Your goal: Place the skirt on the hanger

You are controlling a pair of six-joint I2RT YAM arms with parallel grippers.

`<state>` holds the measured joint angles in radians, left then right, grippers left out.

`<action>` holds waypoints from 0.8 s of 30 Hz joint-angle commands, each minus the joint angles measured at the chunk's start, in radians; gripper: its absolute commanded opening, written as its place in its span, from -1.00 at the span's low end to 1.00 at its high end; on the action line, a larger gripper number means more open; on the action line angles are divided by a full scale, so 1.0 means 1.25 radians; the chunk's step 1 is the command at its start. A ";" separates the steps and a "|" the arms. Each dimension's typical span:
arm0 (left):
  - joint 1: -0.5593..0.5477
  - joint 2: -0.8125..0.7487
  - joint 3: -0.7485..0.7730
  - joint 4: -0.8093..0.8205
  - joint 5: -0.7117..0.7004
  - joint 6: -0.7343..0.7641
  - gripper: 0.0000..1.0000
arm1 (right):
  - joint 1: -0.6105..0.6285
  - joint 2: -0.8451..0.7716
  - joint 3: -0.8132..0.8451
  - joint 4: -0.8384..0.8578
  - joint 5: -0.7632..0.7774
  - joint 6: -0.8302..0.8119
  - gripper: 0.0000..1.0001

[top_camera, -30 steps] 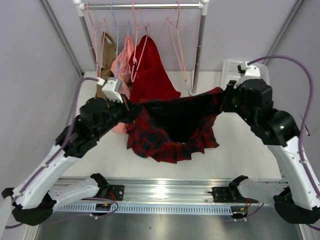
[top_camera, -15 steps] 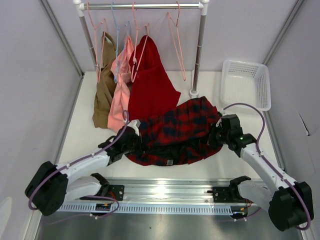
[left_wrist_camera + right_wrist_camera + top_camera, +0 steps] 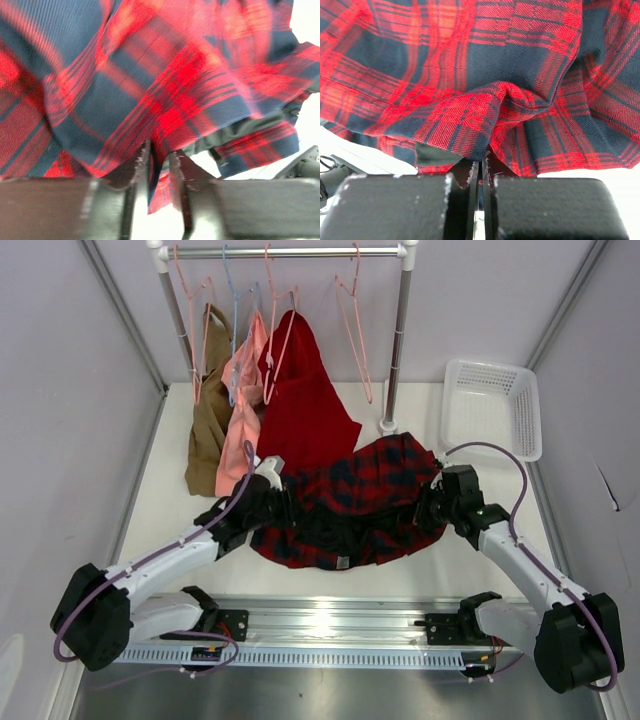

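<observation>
Left pincer (image 3: pixel 159 160): fingers nearly together, with a fold of the skirt (image 3: pixel 150 90) loose in the narrow, widening gap. The wrist view is blurred, but cloth clearly runs down between the tips. From above, this pincer (image 3: pixel 283 506) sits low at the skirt's left edge.

Right pincer (image 3: pixel 480 167): fingers pressed tight on a bunched fold of the skirt (image 3: pixel 470 65), and plaid fills everything above them. From above, it (image 3: pixel 432 505) holds the skirt's right edge, low over the table (image 3: pixel 170 510).

The skirt (image 3: pixel 360 500) stretches between my two pincers and lies spread on the table, with its white label (image 3: pixel 342 562) at the near hem.

Beyond it, a red garment (image 3: pixel 300 400), a pink garment (image 3: pixel 243 410) and a brown garment (image 3: pixel 208 430) hang from the rail (image 3: pixel 290 252). The bare pink hanger (image 3: pixel 360 355) hangs on the rail to their right, well apart from the skirt. A white basket (image 3: pixel 490 405) stands at the far right of the table.

Change: a second ago both arms were raised and the skirt sagged in the air between them. Half a second ago it was already down on the table. Since then my left pincer has shifted slightly away from me and the right has barely moved. The right has kept its grip throughout, but the left has begun to open and let go.
</observation>
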<state>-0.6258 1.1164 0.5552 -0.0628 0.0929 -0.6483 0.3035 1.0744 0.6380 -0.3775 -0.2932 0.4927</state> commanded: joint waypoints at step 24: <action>-0.071 -0.087 0.453 -0.119 -0.049 0.144 0.10 | 0.011 -0.063 0.044 -0.012 -0.012 -0.009 -1.00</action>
<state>-0.6968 0.9543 0.9485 -0.2573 0.1406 -0.5049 0.3092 1.0157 0.6552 -0.4000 -0.2974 0.4923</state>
